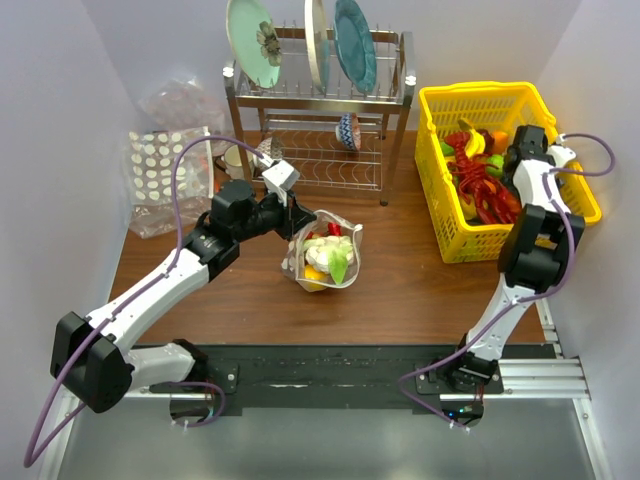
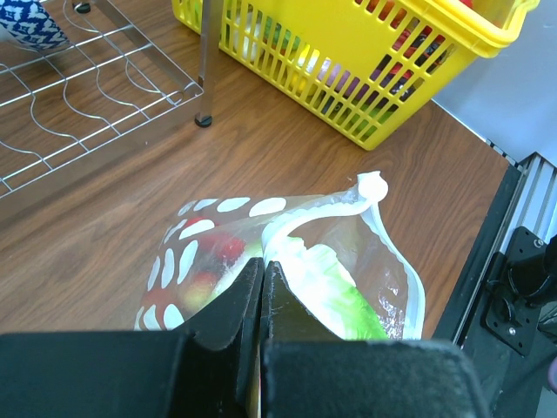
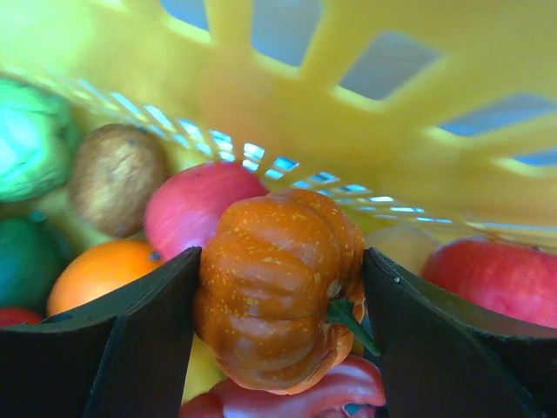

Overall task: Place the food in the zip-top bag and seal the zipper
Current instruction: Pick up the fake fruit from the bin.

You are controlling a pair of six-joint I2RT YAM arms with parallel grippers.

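The zip-top bag [image 1: 352, 236] stands open on the table's middle, and it holds white, green, yellow and red toy food [image 1: 328, 256]. My left gripper [image 1: 298, 222] is shut on the bag's rim; in the left wrist view its closed fingertips [image 2: 263, 263] pinch the edge of the bag [image 2: 383, 261] beside a green and white piece [image 2: 335, 287]. The zipper strip [image 2: 348, 202] hangs apart. My right gripper [image 1: 500, 168] is down inside the yellow basket [image 1: 436, 150]. Its pads press both sides of an orange toy pumpkin [image 3: 274, 296], which lies on a red pepper [image 3: 296, 396].
The basket [image 3: 305, 96] holds more food: red apples [image 3: 196, 213], an orange [image 3: 96, 274], a brown potato [image 3: 113, 178] and green pieces. A wire dish rack [image 1: 320, 140] with plates stands at the back. A dotted clear pack [image 1: 160, 170] and a wrinkly plastic sack [image 1: 185, 100] lie at the back left.
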